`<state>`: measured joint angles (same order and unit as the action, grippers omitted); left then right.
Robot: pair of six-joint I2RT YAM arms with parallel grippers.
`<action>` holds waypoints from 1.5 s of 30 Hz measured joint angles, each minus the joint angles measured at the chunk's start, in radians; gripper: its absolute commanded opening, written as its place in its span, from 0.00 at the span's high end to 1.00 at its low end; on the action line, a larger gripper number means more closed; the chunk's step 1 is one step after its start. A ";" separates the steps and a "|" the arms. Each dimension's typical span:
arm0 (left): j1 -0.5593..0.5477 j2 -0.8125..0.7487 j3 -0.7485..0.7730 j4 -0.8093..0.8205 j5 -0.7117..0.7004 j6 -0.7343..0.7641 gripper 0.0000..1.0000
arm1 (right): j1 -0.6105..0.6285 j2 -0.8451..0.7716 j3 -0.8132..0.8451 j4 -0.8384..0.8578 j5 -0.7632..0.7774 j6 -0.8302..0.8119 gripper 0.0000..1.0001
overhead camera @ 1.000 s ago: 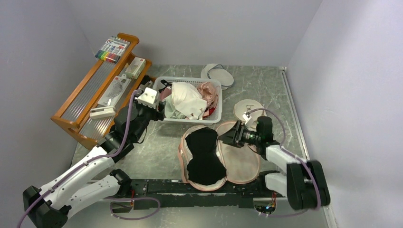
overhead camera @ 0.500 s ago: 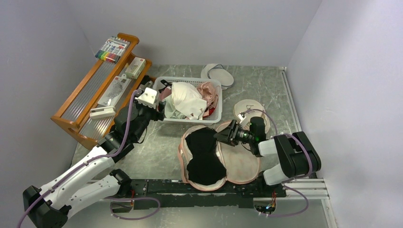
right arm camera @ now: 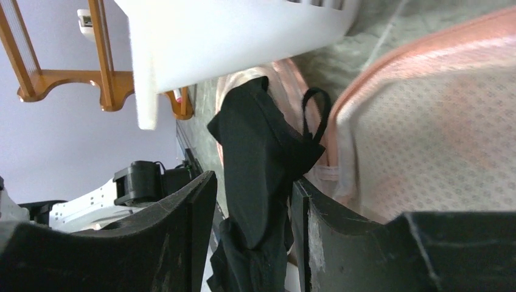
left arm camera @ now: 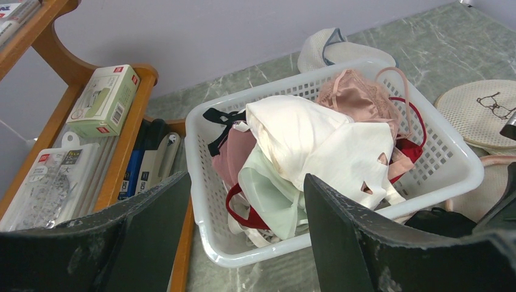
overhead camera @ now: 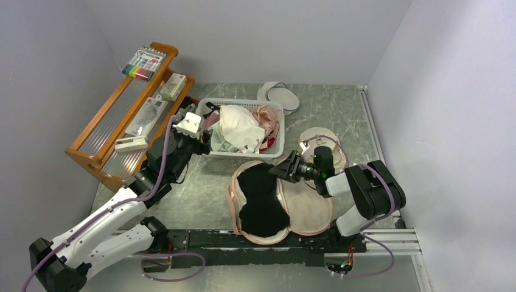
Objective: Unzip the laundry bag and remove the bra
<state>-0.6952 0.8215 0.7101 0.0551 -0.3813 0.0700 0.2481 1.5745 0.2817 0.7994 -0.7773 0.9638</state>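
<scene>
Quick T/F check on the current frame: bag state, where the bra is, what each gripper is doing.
1. The laundry bag is unzipped and lies open, lining up. True.
2. The bra sits in the white basket. False: it lies in the left half of the open bag.
3. The left gripper is shut on a garment. False: it is open and holds nothing, pointed at the basket.
4. The right gripper is open, with black bra fabric between its fingers. True.
</scene>
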 measured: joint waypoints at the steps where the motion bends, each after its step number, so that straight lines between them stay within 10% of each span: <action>1: 0.000 0.000 0.000 0.000 0.000 0.000 0.21 | 0.010 0.001 0.006 0.004 0.004 0.002 0.54; 10: 0.000 0.002 0.000 0.000 0.000 0.000 0.21 | 0.057 0.044 0.014 0.112 0.028 0.076 0.57; 23: 0.000 0.006 0.000 0.000 0.001 0.000 0.21 | 0.090 0.099 -0.030 0.286 0.022 0.189 0.93; 33: 0.000 0.006 0.002 0.000 0.001 0.000 0.21 | 0.090 -0.450 0.059 -0.277 0.074 -0.007 1.00; 45: 0.000 0.000 0.003 -0.001 -0.001 0.001 0.22 | 0.090 -0.688 0.327 -0.716 0.124 -0.108 1.00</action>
<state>-0.6952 0.8219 0.7136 0.0540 -0.3820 0.0708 0.3382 0.8867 0.6083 0.0830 -0.6533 0.8555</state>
